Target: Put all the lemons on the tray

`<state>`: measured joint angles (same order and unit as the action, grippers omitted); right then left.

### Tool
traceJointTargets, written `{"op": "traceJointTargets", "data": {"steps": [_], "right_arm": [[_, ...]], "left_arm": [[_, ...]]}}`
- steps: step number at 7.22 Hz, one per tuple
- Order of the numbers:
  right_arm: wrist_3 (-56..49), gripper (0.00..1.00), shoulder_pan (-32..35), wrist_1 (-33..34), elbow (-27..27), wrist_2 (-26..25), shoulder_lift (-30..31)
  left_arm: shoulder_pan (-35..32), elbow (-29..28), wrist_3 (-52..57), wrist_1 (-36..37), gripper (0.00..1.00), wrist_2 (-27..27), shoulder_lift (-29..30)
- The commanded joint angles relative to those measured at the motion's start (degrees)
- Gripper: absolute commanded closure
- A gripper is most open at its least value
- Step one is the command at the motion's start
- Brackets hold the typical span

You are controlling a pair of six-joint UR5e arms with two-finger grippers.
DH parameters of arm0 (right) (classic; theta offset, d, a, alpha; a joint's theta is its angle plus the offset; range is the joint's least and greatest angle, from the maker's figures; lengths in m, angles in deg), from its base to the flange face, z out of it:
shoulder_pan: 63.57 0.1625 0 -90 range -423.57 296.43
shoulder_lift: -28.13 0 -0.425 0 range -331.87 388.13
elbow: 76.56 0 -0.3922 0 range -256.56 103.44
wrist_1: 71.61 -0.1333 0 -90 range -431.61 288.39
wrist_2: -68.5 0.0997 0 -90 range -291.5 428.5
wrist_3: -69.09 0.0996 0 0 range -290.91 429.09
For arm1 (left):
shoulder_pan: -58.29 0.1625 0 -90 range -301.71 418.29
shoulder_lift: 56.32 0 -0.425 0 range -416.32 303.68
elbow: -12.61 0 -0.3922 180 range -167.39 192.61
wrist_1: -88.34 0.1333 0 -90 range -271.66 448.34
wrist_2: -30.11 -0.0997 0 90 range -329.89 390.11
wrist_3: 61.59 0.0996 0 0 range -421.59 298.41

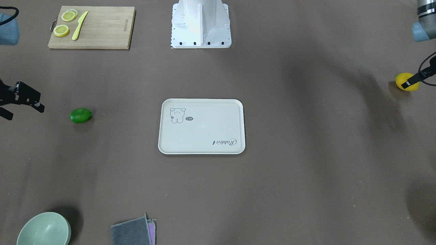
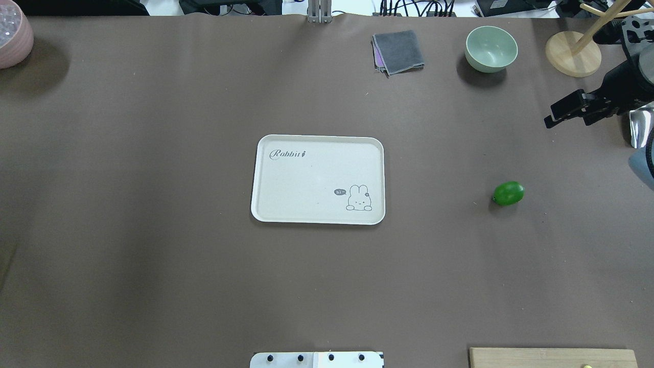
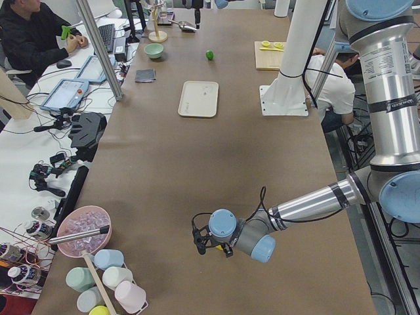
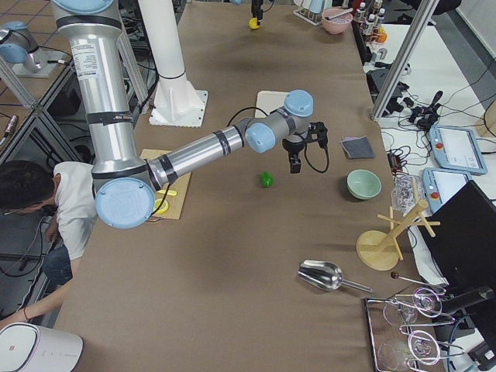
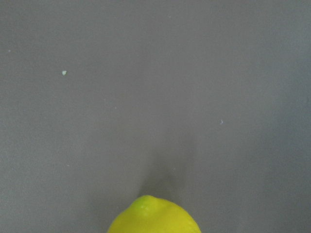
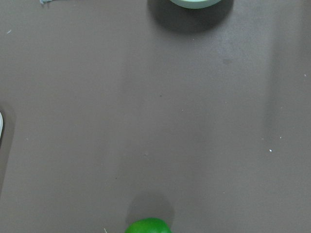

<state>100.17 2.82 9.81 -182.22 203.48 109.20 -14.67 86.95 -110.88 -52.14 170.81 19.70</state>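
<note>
The cream tray (image 1: 218, 136) lies in the middle of the table, with nothing on it; it also shows in the overhead view (image 2: 306, 174). The green lemon (image 1: 80, 115) lies on the table on my right side, also seen from overhead (image 2: 508, 193). My right gripper (image 1: 24, 112) hovers open beyond it, to its outer side (image 2: 556, 115). The yellow lemon (image 1: 407, 81) rests on the table far to my left. My left gripper (image 1: 414, 80) is right over it, one finger crossing it, jaws apparently apart. The left wrist view shows the yellow lemon's top (image 5: 153, 216).
A wooden cutting board (image 1: 102, 34) with lemon slices and a yellow knife sits near my base (image 1: 201, 23). A green bowl (image 2: 491, 47), a grey cloth (image 2: 398, 51), a wooden stand (image 2: 572, 53) and a pink bowl (image 2: 13, 38) line the far edge.
</note>
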Motion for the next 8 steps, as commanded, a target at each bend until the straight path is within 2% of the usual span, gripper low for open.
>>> {"op": "traceJointTargets", "data": {"steps": [1, 2, 3, 4, 6, 8], "right_arm": [[0.9, 0.0, 0.0, 0.1, -0.1, 0.3, -0.2], [1.7, 0.0, 0.0, 0.0, -0.2, 0.3, -0.2], [1.8, 0.0, 0.0, 0.2, -0.2, 0.5, -1.2], [2.0, 0.0, -0.2, 0.3, 0.1, 0.4, -1.7], [2.2, 0.0, -0.8, 0.3, 0.1, 0.3, -2.6], [5.5, 0.0, -3.3, 0.1, 0.7, -0.7, -4.3]], "left_arm": [[0.2, -0.5, 0.2, 0.0, 1.0, 0.0, 0.0], [0.2, -0.2, 0.1, 0.0, 1.0, 0.1, -0.1], [0.2, 1.0, -0.1, 1.0, 1.0, 4.6, 0.3], [-0.5, 3.0, -0.5, 2.6, 1.0, 11.7, 1.3], [-1.1, 8.5, -8.2, 5.7, 1.0, 12.6, 4.6], [-1.3, 8.7, -12.2, 5.7, 1.0, 12.6, 9.6]]}}
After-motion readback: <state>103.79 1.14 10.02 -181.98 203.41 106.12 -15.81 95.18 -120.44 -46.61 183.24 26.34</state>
